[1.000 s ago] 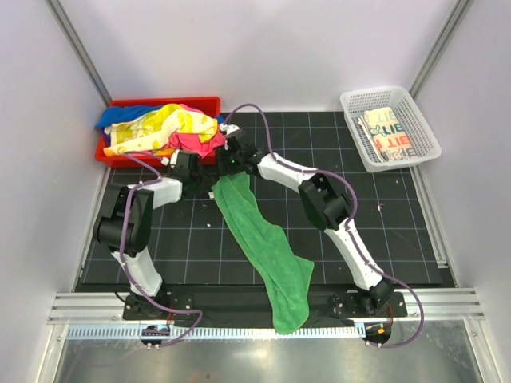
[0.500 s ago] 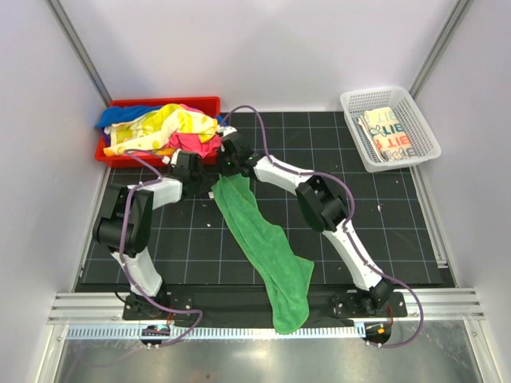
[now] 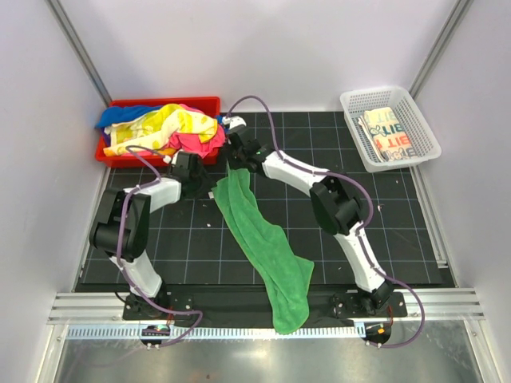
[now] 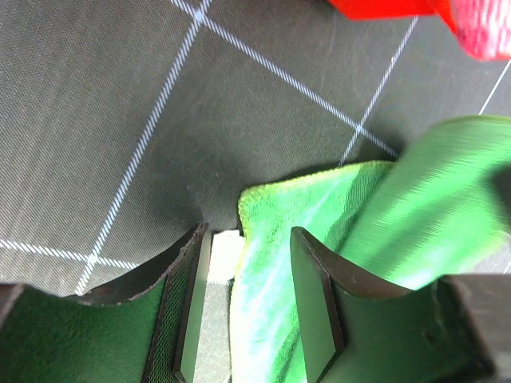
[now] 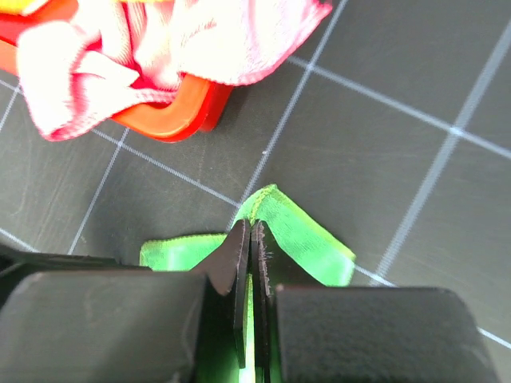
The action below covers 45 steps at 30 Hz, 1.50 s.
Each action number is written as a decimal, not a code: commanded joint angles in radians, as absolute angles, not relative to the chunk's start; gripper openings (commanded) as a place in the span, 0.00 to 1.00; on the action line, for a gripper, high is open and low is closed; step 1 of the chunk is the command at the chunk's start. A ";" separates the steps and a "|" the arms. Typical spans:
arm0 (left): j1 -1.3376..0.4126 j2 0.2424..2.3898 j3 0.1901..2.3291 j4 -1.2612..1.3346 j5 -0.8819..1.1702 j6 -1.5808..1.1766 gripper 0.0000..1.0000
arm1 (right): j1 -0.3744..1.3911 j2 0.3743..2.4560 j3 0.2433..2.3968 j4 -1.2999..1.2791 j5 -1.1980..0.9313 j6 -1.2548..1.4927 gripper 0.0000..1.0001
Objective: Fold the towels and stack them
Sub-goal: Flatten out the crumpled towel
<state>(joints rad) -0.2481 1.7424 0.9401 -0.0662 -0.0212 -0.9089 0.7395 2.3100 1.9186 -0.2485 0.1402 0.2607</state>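
Right gripper (image 5: 250,239) — pinched closed on the far edge of the green towel (image 3: 263,239). Left gripper (image 4: 249,233) — jaws apart, towel corner loose between them. Towel trailing toward 6 o'clock. Heaped towels (image 3: 172,128) in red tray (image 3: 204,104), 10 o'clock; lettered towel (image 3: 387,136) in white basket (image 3: 359,100), 2 o'clock.

green towel (image 3: 259,239) lies lengthwise | right end effector (image 3: 234,166) at its far end

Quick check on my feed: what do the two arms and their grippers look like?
The left arm and right arm match: white links, bulky black joints, and a purple cable looping along each. The left gripper and right gripper have black fingers tapering to thin tips.
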 commanded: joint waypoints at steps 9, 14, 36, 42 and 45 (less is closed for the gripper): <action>-0.342 1.773 0.986 -0.141 -0.103 -0.884 0.49 | 0.704 2.117 1.790 -0.288 0.247 0.189 0.01; -0.373 1.801 1.006 -0.186 -0.230 -0.893 0.52 | 0.678 2.095 1.732 -0.284 0.256 0.195 0.01; -0.377 1.921 1.201 -0.308 -0.319 -0.838 0.12 | 0.506 2.063 1.575 -0.224 0.196 0.252 0.01; -0.377 1.942 1.295 -0.328 -0.319 -0.782 0.06 | 0.465 2.048 1.569 -0.255 0.247 0.244 0.01; -0.377 1.969 1.376 -0.334 -0.307 -0.743 0.03 | 0.443 2.039 1.577 -0.284 0.304 0.235 0.01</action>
